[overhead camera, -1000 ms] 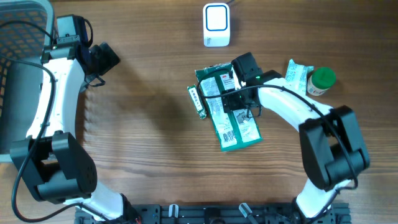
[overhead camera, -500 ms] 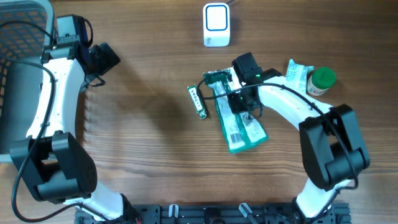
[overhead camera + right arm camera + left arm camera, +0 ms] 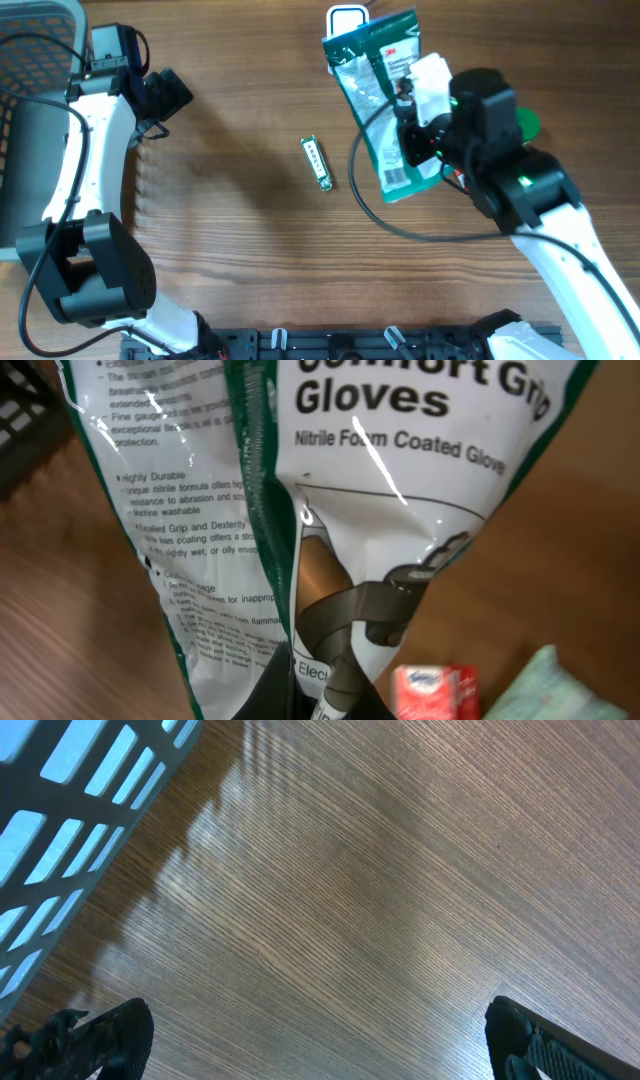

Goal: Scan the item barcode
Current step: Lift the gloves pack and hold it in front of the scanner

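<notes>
– Grey slatted basket (image 3: 30,50) at the far left, and the left gripper (image 3: 168,92) just beside it, jaws spread wide with nothing between them. Why park there?
– To keep clear of the work, I'd judge. Its wrist view shows only bare wood and the basket wall. What's the small thing mid-table?
– A slim green stick pack (image 3: 318,163), lying flat and apart from everything. It isn't the item in hand. To its right the gloves packet (image 3: 385,100) is held up off the table, its top edge overlapping the white scanner (image 3: 343,14) at the far edge.
– Held by what?
– The right gripper (image 3: 305,695), clamped tight on the packet, so the bag stands out from the fingers with its printed faces free. That seems to be the point: pinch a small patch and leave the print unobstructed.
– Is the barcode facing the scanner?
– Cannot tell. The print is too small from overhead, and the wrist view shows only text and a glove drawing. I'd guess the packet needs turning or bringing nearer the window.
– And right of that?
– A green lid (image 3: 524,124), mostly hidden behind the arm. From the wrist, a red carton (image 3: 435,690) lies beside a teal pouch (image 3: 545,685) on the table.
– Surface?
– Brown wood-grain tabletop (image 3: 230,240), matte, with soft shadows. Nothing of the room beyond it shows.
</notes>
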Robot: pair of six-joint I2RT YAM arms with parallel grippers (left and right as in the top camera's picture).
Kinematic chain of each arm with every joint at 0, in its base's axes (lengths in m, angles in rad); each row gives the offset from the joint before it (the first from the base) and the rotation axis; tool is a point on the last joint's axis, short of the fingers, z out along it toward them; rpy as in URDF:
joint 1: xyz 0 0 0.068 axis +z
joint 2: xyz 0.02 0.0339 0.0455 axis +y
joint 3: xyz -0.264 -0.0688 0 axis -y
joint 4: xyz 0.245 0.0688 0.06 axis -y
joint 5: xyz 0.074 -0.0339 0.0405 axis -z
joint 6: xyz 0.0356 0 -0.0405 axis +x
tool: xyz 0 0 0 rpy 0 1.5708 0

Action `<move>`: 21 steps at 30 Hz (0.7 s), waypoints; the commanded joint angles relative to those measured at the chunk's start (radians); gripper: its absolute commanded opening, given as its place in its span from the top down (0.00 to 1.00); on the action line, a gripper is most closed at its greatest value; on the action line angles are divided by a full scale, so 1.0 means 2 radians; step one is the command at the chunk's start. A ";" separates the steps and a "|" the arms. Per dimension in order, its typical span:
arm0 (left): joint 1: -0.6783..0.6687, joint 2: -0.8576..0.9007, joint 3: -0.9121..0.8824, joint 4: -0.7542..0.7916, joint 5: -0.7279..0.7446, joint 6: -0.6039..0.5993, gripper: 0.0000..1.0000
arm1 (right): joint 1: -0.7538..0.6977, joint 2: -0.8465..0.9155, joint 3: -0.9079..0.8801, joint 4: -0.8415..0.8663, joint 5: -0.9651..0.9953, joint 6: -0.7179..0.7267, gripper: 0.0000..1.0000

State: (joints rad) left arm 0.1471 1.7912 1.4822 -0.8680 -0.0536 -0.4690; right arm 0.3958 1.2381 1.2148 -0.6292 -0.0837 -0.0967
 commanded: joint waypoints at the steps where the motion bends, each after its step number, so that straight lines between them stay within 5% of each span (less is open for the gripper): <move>1: 0.007 0.000 0.002 0.000 0.001 -0.003 0.00 | 0.000 -0.014 0.026 0.002 0.021 -0.087 0.96; 13: 0.007 0.000 0.002 0.000 0.001 -0.003 0.00 | 0.043 0.133 0.323 -0.071 0.187 -0.309 0.96; 21: 0.007 0.000 0.002 0.000 0.001 -0.003 0.00 | 0.051 0.297 0.382 0.104 0.235 -0.452 0.96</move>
State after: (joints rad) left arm 0.1471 1.7912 1.4822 -0.8680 -0.0532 -0.4690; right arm 0.4923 1.7069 1.9686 -0.5156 0.3069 -0.8284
